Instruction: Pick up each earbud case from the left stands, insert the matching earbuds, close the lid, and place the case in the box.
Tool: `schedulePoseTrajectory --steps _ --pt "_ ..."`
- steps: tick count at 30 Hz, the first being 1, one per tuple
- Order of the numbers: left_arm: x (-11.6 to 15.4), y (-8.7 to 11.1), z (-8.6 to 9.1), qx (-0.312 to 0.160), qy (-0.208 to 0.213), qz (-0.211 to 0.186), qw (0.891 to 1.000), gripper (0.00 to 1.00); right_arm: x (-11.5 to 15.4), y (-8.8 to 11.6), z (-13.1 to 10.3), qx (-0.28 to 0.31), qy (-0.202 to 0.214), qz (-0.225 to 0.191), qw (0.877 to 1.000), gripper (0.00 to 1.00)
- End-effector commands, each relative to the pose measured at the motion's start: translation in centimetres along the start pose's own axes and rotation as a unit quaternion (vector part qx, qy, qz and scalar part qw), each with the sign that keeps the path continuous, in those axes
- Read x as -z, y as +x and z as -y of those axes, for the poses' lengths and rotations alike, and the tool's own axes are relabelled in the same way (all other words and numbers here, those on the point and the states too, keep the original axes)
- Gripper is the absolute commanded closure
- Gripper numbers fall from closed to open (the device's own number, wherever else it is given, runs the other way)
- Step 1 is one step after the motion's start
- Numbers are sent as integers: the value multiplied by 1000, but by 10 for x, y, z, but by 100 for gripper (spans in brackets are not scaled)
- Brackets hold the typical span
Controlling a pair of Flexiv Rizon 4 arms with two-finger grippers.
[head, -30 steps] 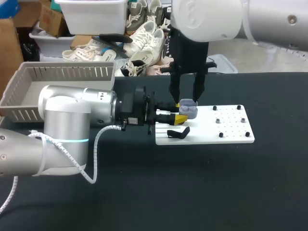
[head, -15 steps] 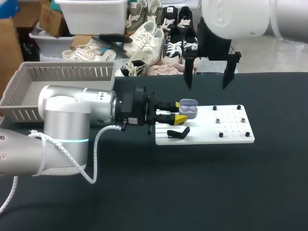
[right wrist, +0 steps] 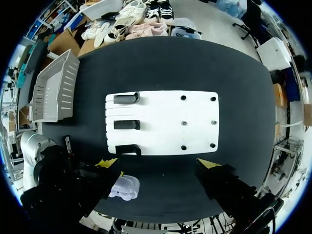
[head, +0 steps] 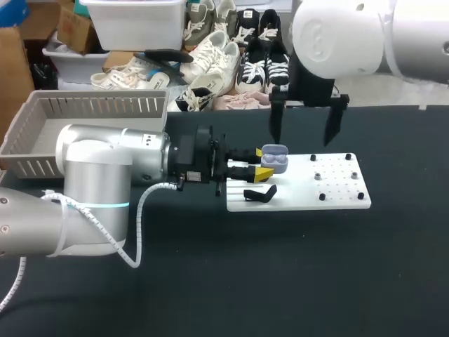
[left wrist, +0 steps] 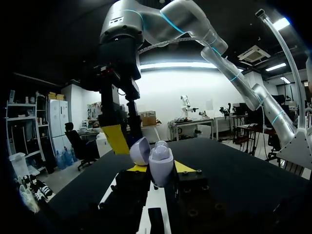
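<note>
Lid-up earbud case (head: 275, 160) clamped betw. L jaws; R jaws above.

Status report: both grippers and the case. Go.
Left gripper shut on earbud case, lid open, over white board. Right gripper open, empty, raised above the board. Nothing between them.

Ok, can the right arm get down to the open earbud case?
Probably yes. The right gripper hangs open above and a little beside the earbud case, nothing between them; the left gripper clamps only its sides, leaving the open top free.
</note>
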State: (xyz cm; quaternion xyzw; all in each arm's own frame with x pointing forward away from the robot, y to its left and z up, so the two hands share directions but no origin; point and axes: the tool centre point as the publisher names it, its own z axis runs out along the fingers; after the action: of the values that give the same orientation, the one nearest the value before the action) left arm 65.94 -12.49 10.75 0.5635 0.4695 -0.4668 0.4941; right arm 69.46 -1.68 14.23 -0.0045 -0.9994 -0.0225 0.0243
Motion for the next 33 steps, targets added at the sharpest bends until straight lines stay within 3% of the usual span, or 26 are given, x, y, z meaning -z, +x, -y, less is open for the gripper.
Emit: schedulePoseTrajectory --steps 1,14,21,30,33 --pt "0 0 0 0 0 0 1000 100 2 8 0 0 0 2 1000 0" --pt "0 0 0 0 0 0 1000 100 11 28 2 3 -11 9 1000 0" --pt "0 0 0 0 0 0 1000 100 29 26 24 -24 -34 77 996 0" --pt "0 0 0 0 0 0 1000 100 52 47 50 21 -78 173 982 0" --pt "12 -7 -1 3 -17 -9 1000 100 54 57 53 39 -87 190 977 0"
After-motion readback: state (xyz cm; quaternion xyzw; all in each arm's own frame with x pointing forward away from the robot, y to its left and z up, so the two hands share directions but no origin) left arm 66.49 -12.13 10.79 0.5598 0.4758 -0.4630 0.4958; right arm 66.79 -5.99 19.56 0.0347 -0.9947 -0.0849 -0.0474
